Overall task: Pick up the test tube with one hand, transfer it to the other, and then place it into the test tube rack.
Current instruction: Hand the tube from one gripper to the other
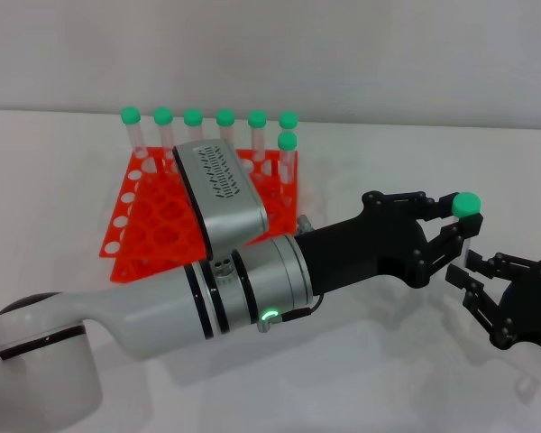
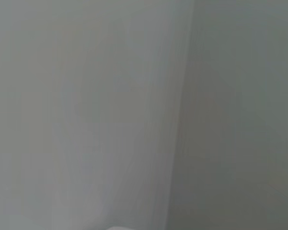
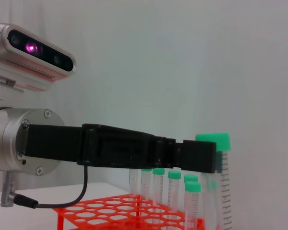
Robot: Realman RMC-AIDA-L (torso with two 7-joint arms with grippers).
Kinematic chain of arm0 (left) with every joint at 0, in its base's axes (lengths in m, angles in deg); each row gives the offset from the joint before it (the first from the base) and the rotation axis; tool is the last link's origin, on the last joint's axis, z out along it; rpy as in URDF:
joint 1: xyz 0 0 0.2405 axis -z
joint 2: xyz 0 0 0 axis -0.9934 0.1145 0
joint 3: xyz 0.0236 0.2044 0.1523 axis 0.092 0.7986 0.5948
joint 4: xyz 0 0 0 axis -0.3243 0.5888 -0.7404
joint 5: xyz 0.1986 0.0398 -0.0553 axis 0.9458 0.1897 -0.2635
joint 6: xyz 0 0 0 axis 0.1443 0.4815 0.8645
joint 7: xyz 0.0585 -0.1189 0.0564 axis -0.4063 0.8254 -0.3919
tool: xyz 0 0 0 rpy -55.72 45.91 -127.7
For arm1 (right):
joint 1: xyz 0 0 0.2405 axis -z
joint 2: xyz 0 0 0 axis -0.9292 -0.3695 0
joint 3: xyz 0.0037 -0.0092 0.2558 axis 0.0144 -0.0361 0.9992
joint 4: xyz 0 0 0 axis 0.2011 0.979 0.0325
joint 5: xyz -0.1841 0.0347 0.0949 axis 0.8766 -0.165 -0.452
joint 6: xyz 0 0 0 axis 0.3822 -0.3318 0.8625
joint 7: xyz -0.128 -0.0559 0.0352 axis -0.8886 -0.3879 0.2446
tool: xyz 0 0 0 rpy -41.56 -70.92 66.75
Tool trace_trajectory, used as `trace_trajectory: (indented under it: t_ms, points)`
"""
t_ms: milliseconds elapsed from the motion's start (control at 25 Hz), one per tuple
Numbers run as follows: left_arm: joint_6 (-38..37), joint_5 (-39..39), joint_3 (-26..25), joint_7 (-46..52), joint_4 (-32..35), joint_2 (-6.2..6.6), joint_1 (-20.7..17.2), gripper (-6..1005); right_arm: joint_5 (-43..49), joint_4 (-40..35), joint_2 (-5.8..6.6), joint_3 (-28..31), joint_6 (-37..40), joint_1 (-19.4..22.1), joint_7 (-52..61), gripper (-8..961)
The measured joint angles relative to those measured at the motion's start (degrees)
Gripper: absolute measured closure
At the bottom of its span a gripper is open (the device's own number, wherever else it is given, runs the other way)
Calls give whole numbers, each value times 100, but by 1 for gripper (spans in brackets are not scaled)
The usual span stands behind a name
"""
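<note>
Handover is, by my reading, the step in hand: in the head view the left end effector (image 1: pixel 451 225) is reaching far across to the robot's right side and is closing on the test tube (image 1: pixel 467 209) just under its green cap, with the tube upright above the white desk (image 1: pixel 361 361), while the right end effector (image 1: pixel 487 293) is sitting just beside and below it with its fingers most likely closed on the lower part of the tube. The test tube rack (image 1: pixel 153 225) is standing well apart on the left, partly hidden behind the left arm, with seven green-capped tubes (image 1: pixel 225 126) standing along its far side. The left wrist view is showing only a blank grey surface, so it is telling nothing about the grip. In the right wrist view the left end effector (image 3: pixel 197 155) is stretching across as a dark bar and is closing on the test tube (image 3: pixel 220 182) near its cap, with the tube hanging straight down and its graduation marks showing; the test tube rack (image 3: pixel 101 211) and its standing tubes (image 3: pixel 158 184) are lying behind. To do this well, the right fingers should be staying closed around the bare stretch of tube below the left's grip, squarely and without pushing it sideways, and should be letting go only once the left's hold looks firm, since the tube may slip if both are loose at once
</note>
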Motion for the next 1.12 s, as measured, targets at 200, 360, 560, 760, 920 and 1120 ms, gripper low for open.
trace_trajectory:
  t_ms: [200,360,560,760,920,1120]
  points:
    - [6,0,1,-35,-11,0,-16,724,0,3,9,1,-12,8,0,718]
    - [8,-3,2,-36,-12,0,-26,746,-3,7,9,0,-15,20,35,717]
    - [13,-15,2,-36,-17,0,-47,745,-7,5,24,-101,-34,10,107,716]
    - [23,-49,-52,-38,-22,-1,-91,744,-2,4,27,-117,-94,20,169,715]
    - [44,-53,-136,-47,-23,-7,-135,743,0,3,49,-170,-184,2,386,681]
    - [132,-51,-209,-136,-59,-9,-200,742,0,1,67,-182,-136,-11,596,515]
